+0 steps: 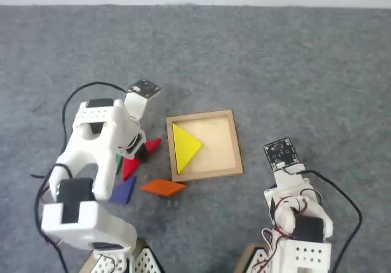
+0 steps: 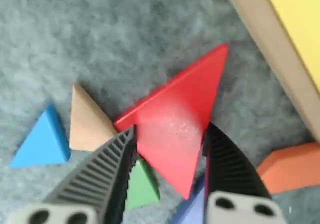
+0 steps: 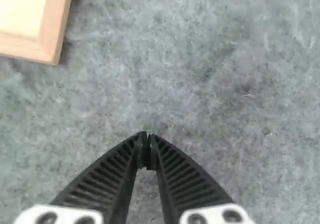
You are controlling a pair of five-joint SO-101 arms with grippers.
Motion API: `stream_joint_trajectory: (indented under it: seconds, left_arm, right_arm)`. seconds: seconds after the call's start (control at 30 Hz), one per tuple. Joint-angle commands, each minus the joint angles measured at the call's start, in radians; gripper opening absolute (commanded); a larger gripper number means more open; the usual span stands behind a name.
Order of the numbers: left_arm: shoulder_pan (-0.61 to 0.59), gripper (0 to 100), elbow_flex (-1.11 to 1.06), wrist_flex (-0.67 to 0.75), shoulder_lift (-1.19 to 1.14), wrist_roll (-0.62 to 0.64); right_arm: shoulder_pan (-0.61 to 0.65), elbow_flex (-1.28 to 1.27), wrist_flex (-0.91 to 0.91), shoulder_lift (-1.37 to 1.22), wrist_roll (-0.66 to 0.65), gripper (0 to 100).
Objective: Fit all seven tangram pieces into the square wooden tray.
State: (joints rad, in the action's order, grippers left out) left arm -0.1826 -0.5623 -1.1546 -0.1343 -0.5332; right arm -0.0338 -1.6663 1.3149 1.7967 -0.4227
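Observation:
The square wooden tray [image 1: 234,143] holds a yellow triangle [image 1: 183,145] against its left wall. My left gripper [image 2: 171,130] is shut on a large red triangle [image 2: 175,119], one finger on each side edge. It sits just left of the tray, over the cluster of loose pieces [image 1: 139,149]. Around the red piece lie a tan triangle [image 2: 85,119], a light blue triangle [image 2: 42,141], a green triangle [image 2: 143,188], a dark blue piece [image 1: 124,190] and an orange parallelogram [image 1: 163,187]. My right gripper [image 3: 146,141] is shut and empty over bare carpet, near the tray's front right corner [image 3: 45,43].
Grey carpet covers the whole table. The tray's wooden rim [image 2: 280,63] runs close beside the red triangle's tip. The right arm [image 1: 293,215] stands at the front right, and open carpet lies behind and to the right of the tray.

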Motion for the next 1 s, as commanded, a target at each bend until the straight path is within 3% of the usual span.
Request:
stream_joint_trajectory:
  seconds: [0.0,0.13,0.3,0.97]
  left_arm:
    - [0.005,21,0.067,-0.044,-0.1,0.015]
    - [-0.015,22,0.111,-0.044,-0.124,0.035]
    - [-0.026,32,0.134,-0.014,-0.081,0.052]
    - [-0.02,28,0.074,-0.063,-0.106,0.086]
  right_arm:
    - [0.004,-0.017,0.001,0.016,-0.008,0.8]
    - [0.004,-0.017,0.001,0.016,-0.008,0.8]
    - [0.004,-0.017,0.001,0.016,-0.008,0.8]
    - [0.004,-0.017,0.001,0.016,-0.008,0.8]
